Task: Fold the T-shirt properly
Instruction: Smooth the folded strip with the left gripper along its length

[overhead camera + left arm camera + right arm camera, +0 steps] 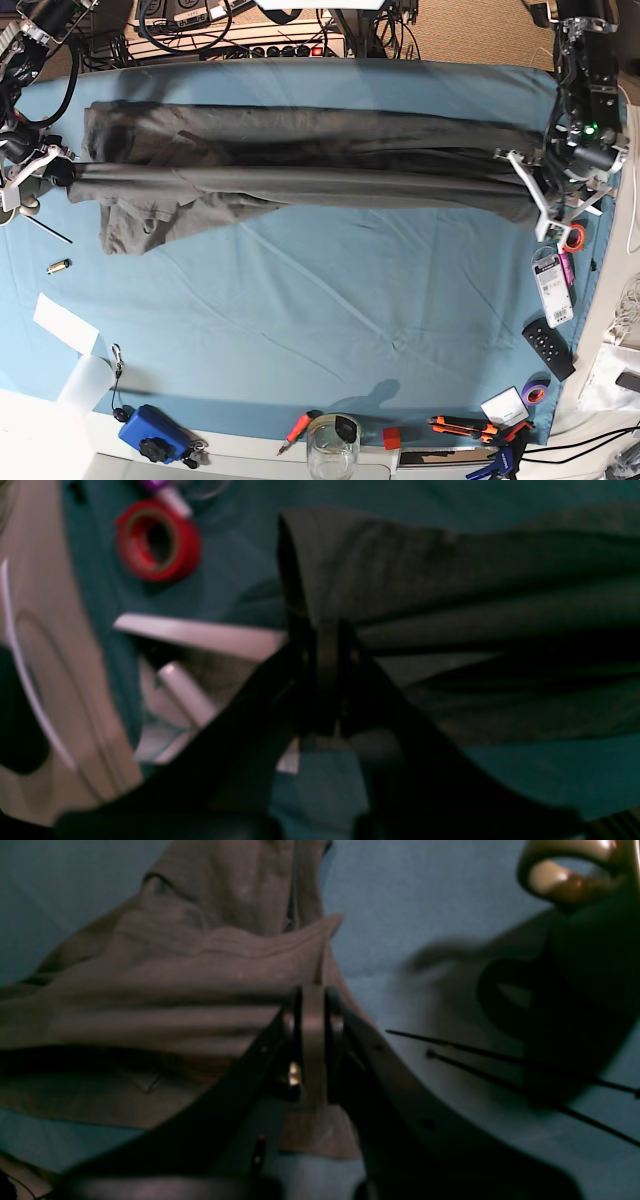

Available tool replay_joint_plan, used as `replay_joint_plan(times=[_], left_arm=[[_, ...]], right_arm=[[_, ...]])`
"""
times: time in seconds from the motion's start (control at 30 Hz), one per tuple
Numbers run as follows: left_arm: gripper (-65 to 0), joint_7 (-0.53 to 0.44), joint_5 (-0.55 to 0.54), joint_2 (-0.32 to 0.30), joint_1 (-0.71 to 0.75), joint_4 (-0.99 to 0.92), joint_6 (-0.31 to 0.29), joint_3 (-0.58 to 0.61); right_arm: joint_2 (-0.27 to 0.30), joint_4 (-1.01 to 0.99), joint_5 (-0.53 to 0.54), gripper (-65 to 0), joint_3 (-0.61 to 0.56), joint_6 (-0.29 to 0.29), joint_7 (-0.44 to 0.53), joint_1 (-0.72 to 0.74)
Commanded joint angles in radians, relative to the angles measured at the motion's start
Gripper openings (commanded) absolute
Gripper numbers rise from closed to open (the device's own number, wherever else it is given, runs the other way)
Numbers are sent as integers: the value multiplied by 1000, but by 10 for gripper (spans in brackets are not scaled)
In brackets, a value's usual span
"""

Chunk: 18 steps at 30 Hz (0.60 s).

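The dark charcoal T-shirt [300,165] is stretched in a long band across the far half of the teal cloth, one sleeve [135,225] hanging toward the front at the left. My left gripper [528,185] is shut on the shirt's edge at the right end; in the left wrist view [325,655] the fabric [450,580] runs to the right from the closed fingers. My right gripper [65,175] is shut on the shirt's edge at the left end; in the right wrist view [314,1030] the fabric [175,990] spreads left from the pinched fold.
A red tape roll [574,237], a packet [550,282] and a black remote [548,348] lie by the right edge. A blue box [152,432], a glass jar [333,445], tools and a paper slip [65,322] lie along the front. Cables crowd the far edge.
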Motion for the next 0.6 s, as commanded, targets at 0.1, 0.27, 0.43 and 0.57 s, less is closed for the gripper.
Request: replay_joint_plan(times=[0.1,0.27,0.43,0.57], left_arm=[[-650,-5,-70,-19,24,16,-36,-78],[-650,-3,-180,-14,70,16,-103,-89],[-650,-3,-198,3,95,16,-105,-88],[-650,-30,-197,18,114,16,-105,-88]], right_arm=[[30,16,4,-650,8,-2,21,9],[30,16,1,-650,8,-1,-15,3],[30,16,0,-650,8,-1,-18,-11],[30,16,1,-650,8,-1,-19,-11]])
